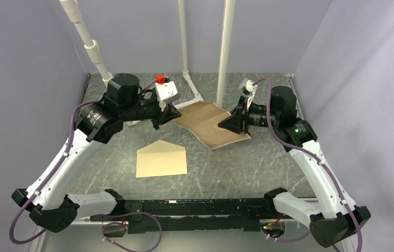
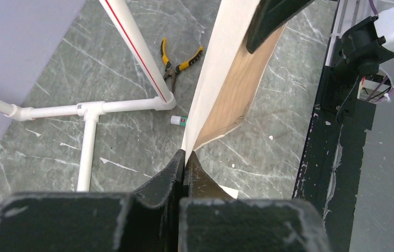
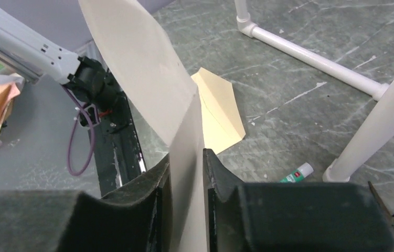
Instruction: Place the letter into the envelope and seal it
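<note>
Even, soft, bright light in all views, apparently from overhead; only faint shadows below the arms; a mild sheen on the stone table (image 1: pixel 236 168); wrist views are sharp beyond the fingers (image 2: pixel 166 181), slightly soft nearest the lens; the letter (image 3: pixel 147 79) looks pale, nearly washed out.

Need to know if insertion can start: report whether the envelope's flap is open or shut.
Open: the envelope lies flat on the table, its triangular flap spread out beyond the body.

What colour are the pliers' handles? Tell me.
Yellow and black on the pliers, clearest in the left wrist view, lying on the table beside the white pipe frame.
</note>
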Controlling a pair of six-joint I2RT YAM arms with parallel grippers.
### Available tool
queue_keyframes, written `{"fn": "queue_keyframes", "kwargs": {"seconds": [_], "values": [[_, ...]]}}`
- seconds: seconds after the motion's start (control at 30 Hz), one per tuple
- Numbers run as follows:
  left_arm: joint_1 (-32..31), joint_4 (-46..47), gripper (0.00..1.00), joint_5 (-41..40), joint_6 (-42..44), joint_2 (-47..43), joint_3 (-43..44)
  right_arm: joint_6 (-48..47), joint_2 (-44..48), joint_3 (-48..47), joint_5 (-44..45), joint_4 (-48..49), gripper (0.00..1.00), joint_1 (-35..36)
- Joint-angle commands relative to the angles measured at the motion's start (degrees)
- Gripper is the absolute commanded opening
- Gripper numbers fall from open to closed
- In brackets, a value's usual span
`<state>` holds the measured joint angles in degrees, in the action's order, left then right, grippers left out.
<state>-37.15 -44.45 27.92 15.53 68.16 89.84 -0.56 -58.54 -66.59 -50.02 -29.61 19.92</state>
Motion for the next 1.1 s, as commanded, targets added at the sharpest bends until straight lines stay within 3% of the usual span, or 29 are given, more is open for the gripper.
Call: {"fn": "queue_keyframes", "kwargs": {"seconds": [0.0,0.07,0.23,0.37,0.47,0.57,0.73,1.07], "values": [[0.1,0.2,0.02,2.3,0.4,-2.0,-0.2,2.5,0.9,0.3,-2.1,5.9,0.18,-0.2],[0.1,-0.2,0.06,2.8,0.2,-2.2,0.0,2.7,1.2,0.4,-1.6,6.2,0.00,-0.1],[0.1,-3.5,0.63,7.6,1.3,-3.1,1.8,3.5,2.6,0.3,3.0,7.9,0.00,-0.1],[0.1,1.0,0.86,11.7,-1.8,-5.4,1.1,3.6,2.7,-0.3,5.7,9.5,0.00,-0.2],[0.1,8.3,0.91,14.1,-6.0,-7.5,-0.7,4.9,2.7,0.4,6.7,12.1,0.00,-0.1],[0.1,16.2,0.92,10.6,-12.5,-9.1,-2.9,4.6,3.4,1.4,4.6,14.6,0.00,-0.1],[0.1,23.1,0.93,7.0,-21.3,-7.7,-4.3,2.3,6.1,4.4,-7.7,20.5,0.00,-0.1],[0.1,28.4,0.93,13.8,-23.8,-7.0,-6.7,-5.5,8.4,6.2,-11.0,20.0,0.00,0.0]]}}
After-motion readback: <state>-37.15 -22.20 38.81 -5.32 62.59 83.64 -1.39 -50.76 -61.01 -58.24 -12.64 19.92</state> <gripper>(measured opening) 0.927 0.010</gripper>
